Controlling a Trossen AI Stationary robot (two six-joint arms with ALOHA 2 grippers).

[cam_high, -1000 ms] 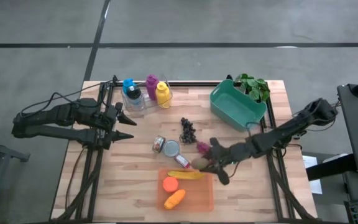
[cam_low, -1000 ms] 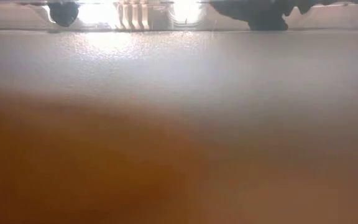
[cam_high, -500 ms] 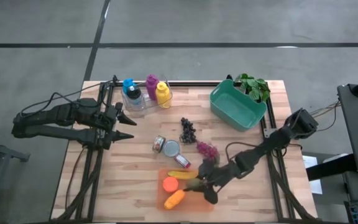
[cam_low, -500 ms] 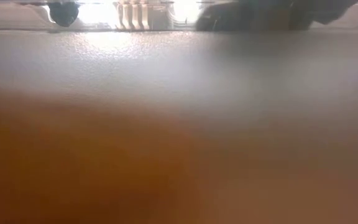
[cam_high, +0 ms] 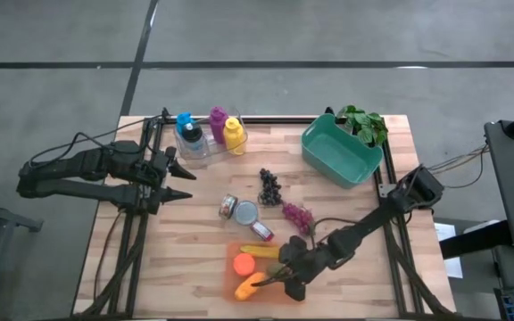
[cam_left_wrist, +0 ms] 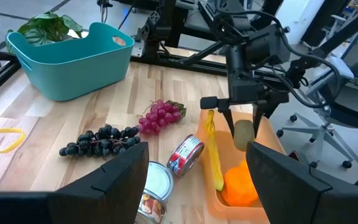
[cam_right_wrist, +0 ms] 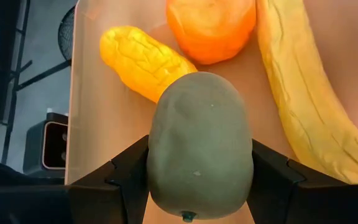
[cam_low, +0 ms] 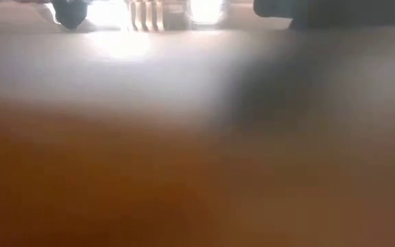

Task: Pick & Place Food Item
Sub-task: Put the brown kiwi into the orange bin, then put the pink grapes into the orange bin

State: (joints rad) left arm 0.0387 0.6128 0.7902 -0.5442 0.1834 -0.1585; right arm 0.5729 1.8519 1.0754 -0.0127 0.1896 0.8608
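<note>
An olive-green rounded food item (cam_right_wrist: 199, 149) sits between the fingers of my right gripper (cam_high: 286, 270), which is shut on it over the orange tray (cam_high: 297, 290) near the table's front edge. In the left wrist view the same item (cam_left_wrist: 243, 134) hangs between the dark fingers, low over the tray. A banana (cam_high: 268, 251), an orange (cam_high: 244, 264) and a yellow-orange ridged piece (cam_high: 250, 285) lie in the tray. My left gripper (cam_high: 188, 185) waits open at the table's left, holding nothing. My right gripper pinches the green item by its two opposite sides (cam_right_wrist: 160, 168) between its two fingers (cam_right_wrist: 120, 183). The fingers slant down from the table's right side. The item is over the tray beside the banana; whether it touches the tray floor I cannot tell.
Dark grapes (cam_high: 269, 186), red grapes (cam_high: 297, 214) and three cans (cam_high: 239, 210) lie mid-table. A teal bin (cam_high: 342, 150) and a leafy plant (cam_high: 364, 123) stand at the far right, coloured bottles (cam_high: 208, 132) at the far middle. The low view is blurred.
My right gripper has carried the green item from beside the tray's far right corner toward the table's near edge and left, sinking lower over the tray, and has rolled and tipped further down. It has stayed shut on the item.
</note>
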